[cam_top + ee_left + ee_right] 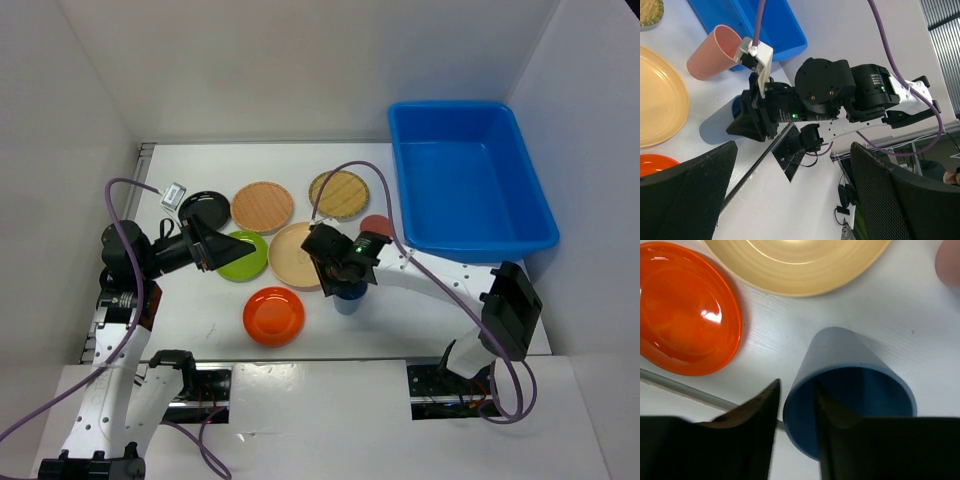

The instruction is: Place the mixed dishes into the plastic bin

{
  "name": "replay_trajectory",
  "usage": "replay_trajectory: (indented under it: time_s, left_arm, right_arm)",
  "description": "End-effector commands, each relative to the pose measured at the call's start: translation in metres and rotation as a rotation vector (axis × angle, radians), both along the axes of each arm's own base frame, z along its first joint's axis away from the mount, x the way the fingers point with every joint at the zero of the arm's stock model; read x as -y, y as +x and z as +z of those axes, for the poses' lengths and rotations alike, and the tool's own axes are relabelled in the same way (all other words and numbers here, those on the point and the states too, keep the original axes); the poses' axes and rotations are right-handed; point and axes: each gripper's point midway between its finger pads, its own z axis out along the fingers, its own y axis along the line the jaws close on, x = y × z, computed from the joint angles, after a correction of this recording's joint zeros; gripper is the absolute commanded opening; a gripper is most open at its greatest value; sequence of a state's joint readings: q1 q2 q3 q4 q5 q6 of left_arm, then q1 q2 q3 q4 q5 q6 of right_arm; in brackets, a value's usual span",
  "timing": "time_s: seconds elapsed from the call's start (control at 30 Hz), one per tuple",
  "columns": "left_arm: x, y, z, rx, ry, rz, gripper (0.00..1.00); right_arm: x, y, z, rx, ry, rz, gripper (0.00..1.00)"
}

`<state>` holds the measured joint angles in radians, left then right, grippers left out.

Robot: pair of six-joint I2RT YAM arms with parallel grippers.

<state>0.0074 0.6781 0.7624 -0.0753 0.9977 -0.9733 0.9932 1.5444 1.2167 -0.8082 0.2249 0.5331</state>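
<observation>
Right arm (pixel 440 285) stretches leftward, right gripper (pixel 796 385) pointing down, fingers narrowly apart. Left gripper (pixel 790 200) hovers, fingers spread wide.

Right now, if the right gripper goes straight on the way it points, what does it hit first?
The blue cup: the right gripper straddles its wall, one finger inside, one outside. Farther on, probably the cup's bottom.

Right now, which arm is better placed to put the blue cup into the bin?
Right. The right tool straddles the rim of the blue cup, one finger inside, one outside, and the bin lies on its side. The left tool hangs open by the green plate, farther.
</observation>
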Motion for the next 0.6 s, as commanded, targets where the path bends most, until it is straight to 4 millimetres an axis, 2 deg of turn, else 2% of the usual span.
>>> replay_trajectory:
  time_s: [0.0, 0.07, 0.1, 0.2, 0.23, 0.3, 0.33, 0.4, 0.43, 0.47, 0.5, 0.53, 0.57]
  left_arm:
    - [0.001, -0.003, 0.000, 0.016, 0.002, -0.008, 1.00]
    - [0.001, -0.003, 0.000, 0.016, 0.002, -0.008, 1.00]
    - [0.001, -0.001, -0.001, 0.007, 0.002, -0.008, 1.00]
    - [0.000, 0.001, -0.002, 0.014, 0.007, 0.001, 1.00]
    - [0.000, 0.001, -0.003, 0.005, 0.007, 0.001, 1.00]
    - [0.000, 0.003, -0.007, -0.004, 0.013, 0.000, 1.00]
    - [0.000, 0.003, -0.003, 0.005, 0.013, 0.000, 1.00]
    - [0.000, 0.003, -0.005, 0.006, 0.020, 0.000, 1.00]
    - [0.000, 0.003, -0.005, 0.006, 0.020, 0.000, 1.00]
    - [0.000, 0.005, -0.004, 0.012, 0.025, -0.001, 1.00]
    - [0.000, 0.005, -0.004, 0.013, 0.025, -0.001, 1.00]
    - [0.000, 0.005, -0.004, 0.013, 0.025, -0.001, 1.00]
    - [0.000, 0.005, -0.004, 0.020, 0.029, -0.001, 1.00]
  right_arm:
    - [-0.008, 0.011, 0.002, 0.018, 0.051, 0.000, 0.33]
    - [-0.006, 0.013, 0.002, 0.006, 0.056, 0.008, 0.25]
    - [-0.008, 0.015, 0.009, 0.018, 0.073, 0.008, 0.17]
    - [-0.004, 0.021, 0.015, 0.021, 0.068, -0.001, 0.00]
    - [-0.001, 0.019, 0.014, 0.013, 0.057, -0.001, 0.00]
    - [0.000, 0.020, 0.024, 0.009, 0.057, 0.003, 0.00]
    - [-0.005, 0.024, 0.038, 0.025, 0.078, 0.003, 0.00]
    - [-0.002, 0.026, 0.056, 0.025, 0.077, -0.006, 0.00]
    - [-0.009, 0.036, 0.087, 0.069, 0.127, -0.006, 0.00]
    - [-0.013, 0.036, 0.104, 0.078, 0.159, 0.002, 0.00]
    - [-0.008, 0.041, 0.120, 0.082, 0.176, -0.007, 0.00]
    - [-0.014, 0.050, 0.161, 0.140, 0.257, -0.012, 0.00]
    - [-0.014, 0.056, 0.178, 0.159, 0.287, -0.021, 0.00]
